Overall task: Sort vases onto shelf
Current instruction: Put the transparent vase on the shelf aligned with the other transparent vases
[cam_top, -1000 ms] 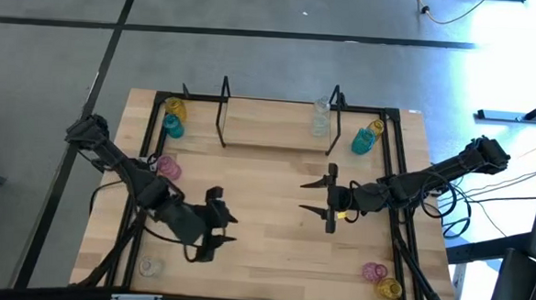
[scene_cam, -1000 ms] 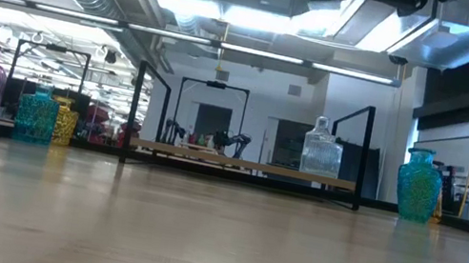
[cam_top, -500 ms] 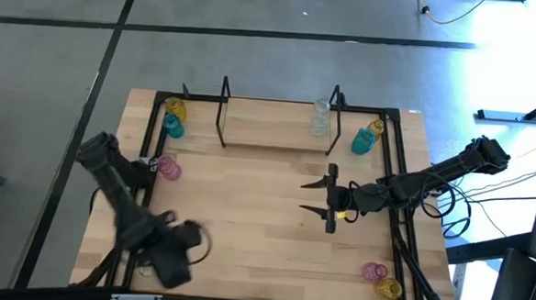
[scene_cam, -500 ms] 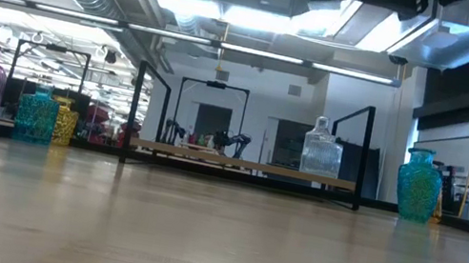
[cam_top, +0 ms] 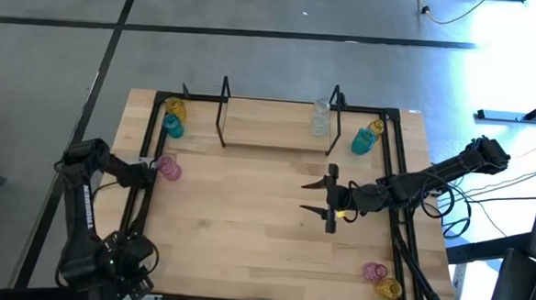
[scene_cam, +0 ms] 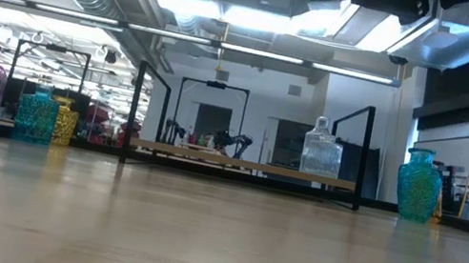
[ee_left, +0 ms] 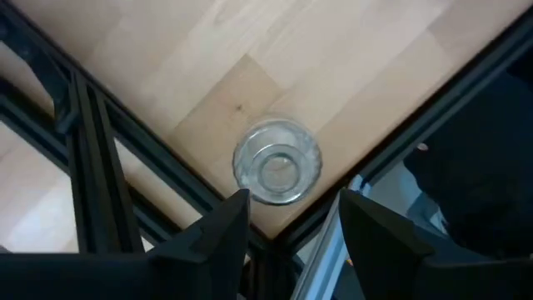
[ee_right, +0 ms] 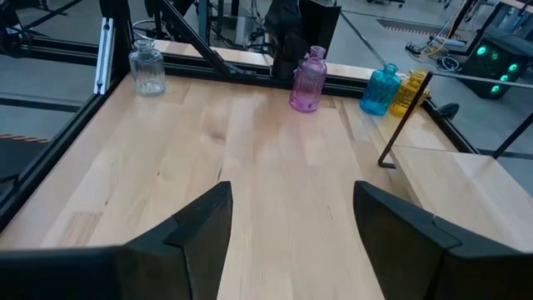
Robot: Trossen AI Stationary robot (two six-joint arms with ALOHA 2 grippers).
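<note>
My left gripper (ee_left: 291,229) is open and points down over the table's near-left corner (cam_top: 124,264). A clear vase (ee_left: 276,162) stands upright on the wood below it, just ahead of the fingertips and untouched; my arm hides this vase in the high view. My right gripper (cam_top: 316,197) hangs open above mid-table, its fingers pointing left, holding nothing (ee_right: 291,237). The shelf (cam_top: 274,127) lies at the far edge with clear vases (cam_top: 320,118) standing at its right end (scene_cam: 321,149).
A yellow vase (cam_top: 175,108), a teal vase (cam_top: 172,125) and a pink vase (cam_top: 168,169) stand at the table's left side. Teal (cam_top: 361,143) and yellow (cam_top: 374,128) vases stand right of the shelf, and pink (cam_top: 374,271) and yellow (cam_top: 388,288) vases near-right. A black frame rail (ee_left: 92,167) borders the corner.
My left arm has swung from mid-table toward the near-left corner, and its gripper now hangs over the clear vase there. The vases have stayed where they were.
</note>
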